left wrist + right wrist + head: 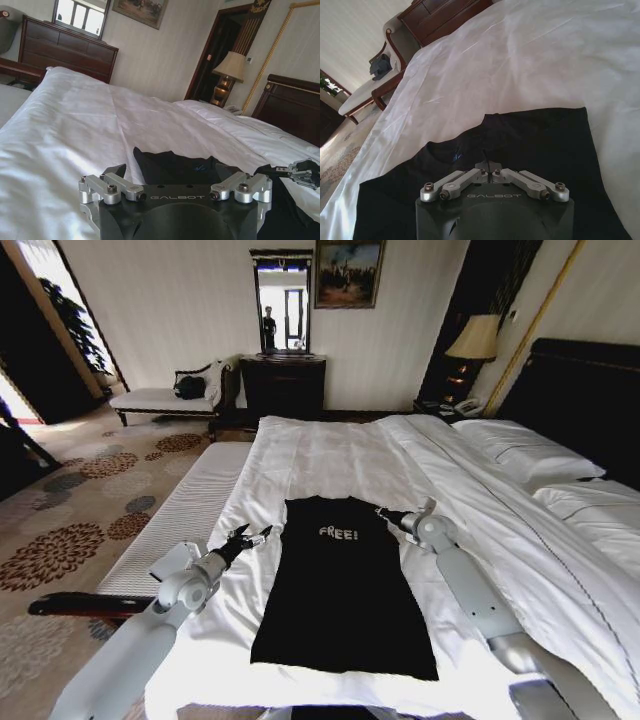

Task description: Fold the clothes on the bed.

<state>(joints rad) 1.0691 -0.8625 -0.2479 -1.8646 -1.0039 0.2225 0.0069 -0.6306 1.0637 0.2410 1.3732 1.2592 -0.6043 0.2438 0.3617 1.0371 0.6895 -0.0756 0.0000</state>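
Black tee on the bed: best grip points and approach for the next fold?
Probably the T-shirt's two far corners by the collar, one per gripper: left gripper and right gripper already flank them. It lies flat as a narrow panel on the bed, so pinch from above at the outer edges.

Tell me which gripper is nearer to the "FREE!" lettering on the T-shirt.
Right. The right gripper sits at the T-shirt edge, just beside the lettering. The left gripper is farther, off the opposite edge.

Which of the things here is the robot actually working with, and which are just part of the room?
In the job:
black T-shirt, already narrowed with its sleeves folded in
bed it lies on
left claw, at the shirt's left shoulder
right claw, at its right shoulder

Just lying about:
pillows
bench with dark bag
dresser
lamp
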